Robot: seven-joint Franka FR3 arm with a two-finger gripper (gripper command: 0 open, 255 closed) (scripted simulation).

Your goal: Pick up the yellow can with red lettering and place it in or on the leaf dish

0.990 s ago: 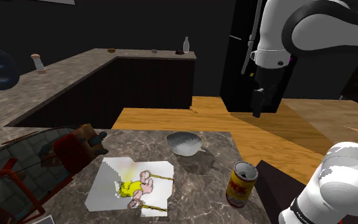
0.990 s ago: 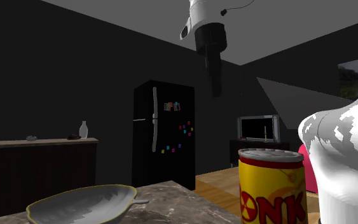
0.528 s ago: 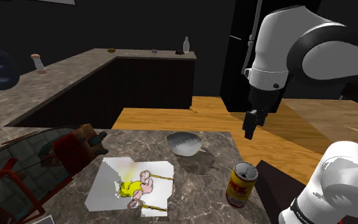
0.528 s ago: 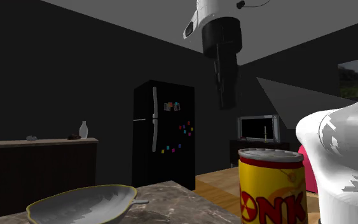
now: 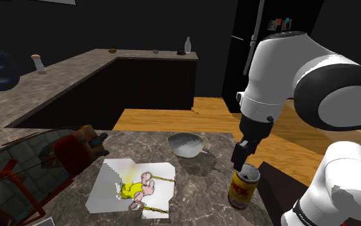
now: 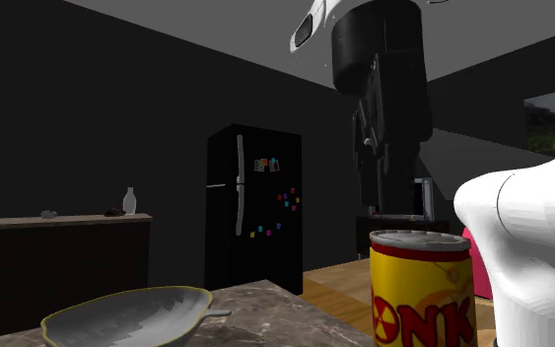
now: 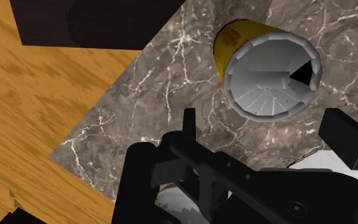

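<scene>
The yellow can with red lettering stands upright on the marble table, near the edge closest to the stand. Its grey top has a dark opening. My gripper hangs just above the can, open, with nothing between its fingers. In the wrist view the two black fingers stand apart, and the can lies just ahead of my gripper. The pale leaf dish rests on the table up and to the shoulder view's left of the can. The second exterior view shows the can, dish and gripper.
A sheet with a yellow and pink picture lies on the table to the shoulder view's left of the can. A dark red object sits further left. Wooden floor lies beyond the table edge. A black fridge stands behind.
The arm has swung down and towards the stand. The gripper dropped from high over the wooden floor to just above the can. The can and dish have not moved.
</scene>
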